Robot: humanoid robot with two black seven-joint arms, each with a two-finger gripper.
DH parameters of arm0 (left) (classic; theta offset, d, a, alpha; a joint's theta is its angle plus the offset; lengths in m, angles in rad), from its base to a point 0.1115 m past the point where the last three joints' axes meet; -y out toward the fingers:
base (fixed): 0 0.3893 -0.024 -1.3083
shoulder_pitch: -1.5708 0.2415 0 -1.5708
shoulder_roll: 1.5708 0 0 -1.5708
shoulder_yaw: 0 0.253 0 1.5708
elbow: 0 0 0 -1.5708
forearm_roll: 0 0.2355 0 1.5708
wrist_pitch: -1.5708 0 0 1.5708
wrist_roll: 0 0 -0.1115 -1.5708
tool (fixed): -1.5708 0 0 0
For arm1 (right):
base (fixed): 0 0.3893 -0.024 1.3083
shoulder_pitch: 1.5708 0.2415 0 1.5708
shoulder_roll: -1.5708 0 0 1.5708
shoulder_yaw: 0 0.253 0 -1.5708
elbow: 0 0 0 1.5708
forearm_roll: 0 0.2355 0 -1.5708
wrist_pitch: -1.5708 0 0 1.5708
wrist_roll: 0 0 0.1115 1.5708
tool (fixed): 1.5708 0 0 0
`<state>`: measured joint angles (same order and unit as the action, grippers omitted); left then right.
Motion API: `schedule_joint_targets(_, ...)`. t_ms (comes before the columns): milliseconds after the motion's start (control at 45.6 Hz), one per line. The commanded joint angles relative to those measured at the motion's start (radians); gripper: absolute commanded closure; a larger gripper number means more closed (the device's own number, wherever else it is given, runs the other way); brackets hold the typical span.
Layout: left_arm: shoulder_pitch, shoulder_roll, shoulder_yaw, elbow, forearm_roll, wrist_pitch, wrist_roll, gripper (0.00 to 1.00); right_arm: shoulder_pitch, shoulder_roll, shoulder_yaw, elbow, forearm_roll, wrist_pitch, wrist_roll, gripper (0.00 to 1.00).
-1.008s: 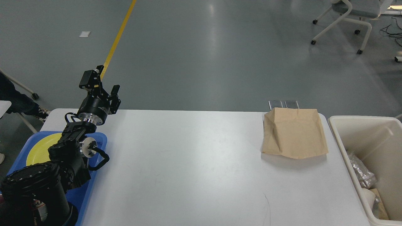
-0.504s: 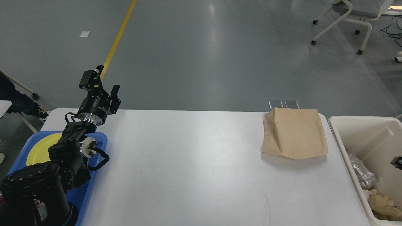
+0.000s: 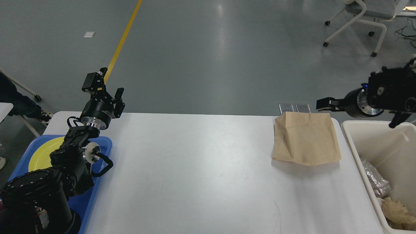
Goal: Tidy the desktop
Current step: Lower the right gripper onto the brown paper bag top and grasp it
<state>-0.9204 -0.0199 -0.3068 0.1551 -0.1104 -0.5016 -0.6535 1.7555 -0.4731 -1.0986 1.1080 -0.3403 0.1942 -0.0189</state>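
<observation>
Our worktop [image 3: 195,169] fills the lower middle of the head view, white and smooth, running from the blue tray [image 3: 100,182] at 9 o'clock to the cream bin [image 3: 357,143] at 3 o'clock.

A brown paper bag [image 3: 305,138] lies flat on the worktop near its far right corner, at about 2 o'clock, just beside the bin. In the bin we see crumpled clear plastic [image 3: 373,180] and a tan wad [image 3: 396,213]. A yellow plate [image 3: 40,154] sits in the tray, partly behind our left arm.

Our left gripper [image 3: 109,86] is raised over the far left corner at 10 o'clock, its fingers apart with nothing between them.

Our right gripper [image 3: 325,104] comes in from 3 o'clock, pointing left, above the bag's far edge. It shows dark and side-on, so we cannot tell how its fingers stand.
</observation>
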Motion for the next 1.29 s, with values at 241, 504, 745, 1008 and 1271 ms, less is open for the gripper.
schedule_joint_targets(241, 0.0, 0.0, 0.0, 0.0, 0.0, 0.0, 0.0, 0.04, 0.178, 0.119, -0.01, 0.127, 0.003, 0.165, -0.007, 0.0)
schedule_joint_targets(504, 0.0, 0.0, 0.0, 0.0, 0.0, -0.002, 0.0, 0.04, -0.22, 0.315, -0.024, -0.108, 0.017, -0.099, -0.009, 0.0)
schedule_joint_targets(745, 0.0, 0.0, 0.0, 0.0, 0.0, 0.0, 0.0, 0.04, -0.323, 0.358, -0.032, -0.238, 0.02, -0.127, -0.012, 0.0)
schedule_joint_targets(1008, 0.0, 0.0, 0.0, 0.0, 0.0, 0.0, 0.0, 0.04, -0.41, 0.372, -0.076, -0.384, 0.018, -0.125, -0.07, 0.0)
schedule_joint_targets(1271, 0.0, 0.0, 0.0, 0.0, 0.0, 0.0, 0.0, 0.04, -0.41, 0.375, -0.055, -0.375, 0.02, -0.122, -0.07, 0.0)
